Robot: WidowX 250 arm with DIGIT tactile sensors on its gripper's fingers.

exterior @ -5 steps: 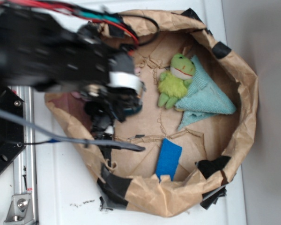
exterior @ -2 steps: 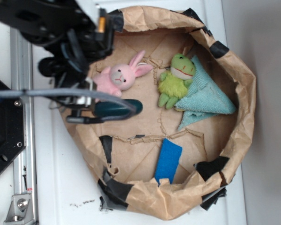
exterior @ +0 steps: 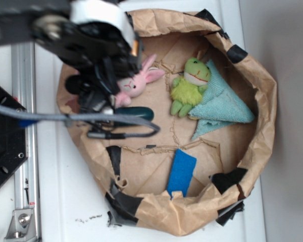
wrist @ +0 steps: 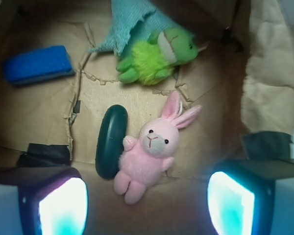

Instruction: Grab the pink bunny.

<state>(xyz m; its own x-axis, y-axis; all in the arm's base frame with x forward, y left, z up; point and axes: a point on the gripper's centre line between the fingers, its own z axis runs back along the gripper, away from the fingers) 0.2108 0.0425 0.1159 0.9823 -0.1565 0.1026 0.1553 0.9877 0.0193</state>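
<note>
Pink bunny (wrist: 149,156) fluffy plush; frog (wrist: 154,56) fuzzy plush; bag (exterior: 257,91) crinkled matt brown paper; cloth (exterior: 222,103) terry.

A light-pink bunny (wrist: 148,156), a yellow-green frog (wrist: 157,55), a dark-green oval (wrist: 110,141) and a blue sponge (wrist: 37,64) lie on brown paper (wrist: 44,112).

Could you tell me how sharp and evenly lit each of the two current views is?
Exterior view: the arm is motion-blurred, while the green frog and paper bag stay fairly sharp under flat, even light. Wrist view: the pink bunny is slightly soft, and the fingertips glare white-cyan, overexposed at the bottom corners.
</note>
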